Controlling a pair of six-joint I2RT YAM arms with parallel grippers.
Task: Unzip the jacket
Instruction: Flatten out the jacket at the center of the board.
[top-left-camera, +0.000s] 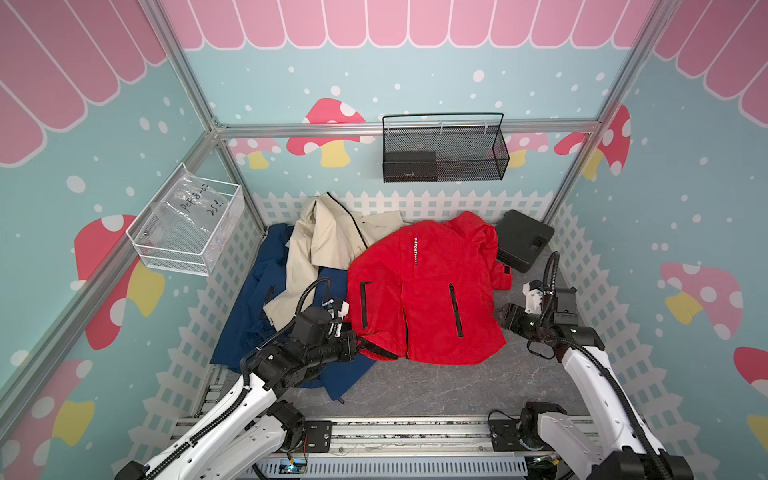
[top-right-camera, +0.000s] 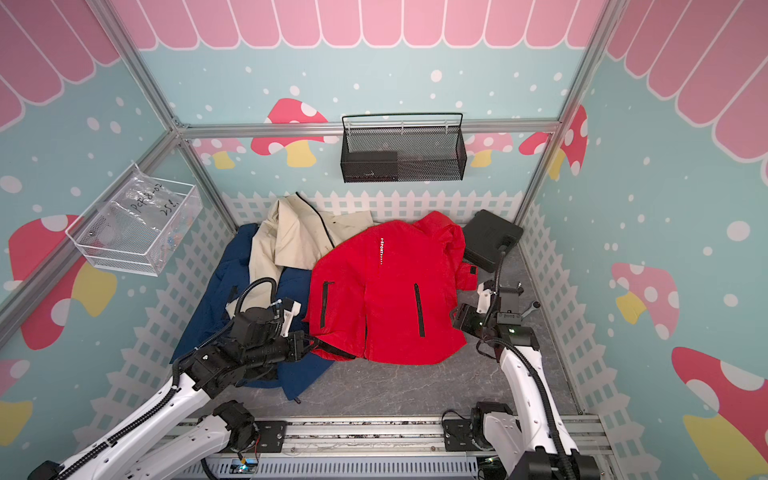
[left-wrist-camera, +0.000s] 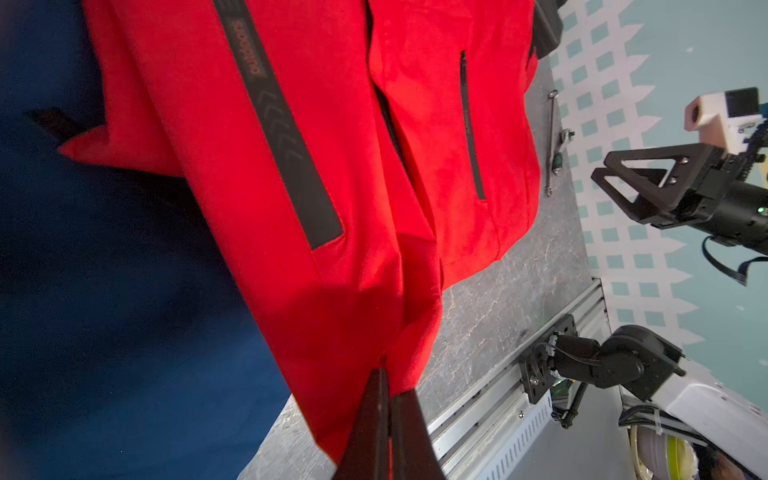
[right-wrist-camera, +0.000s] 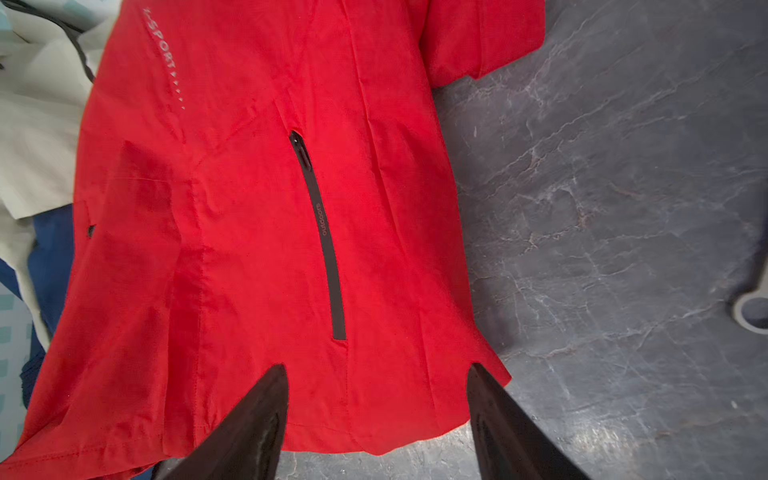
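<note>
red jacket atop beige coat, navy coat; black case beside

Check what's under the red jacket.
The red jacket overlaps edges of a beige jacket and a navy garment; grey tabletop shows by its near hem. Whatever lies under its middle is covered.

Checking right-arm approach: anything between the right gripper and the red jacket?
Nothing: in the right wrist view the open right gripper is at the red jacket hem, red fabric showing between its fingers. No bare stretch, no other object.
</note>
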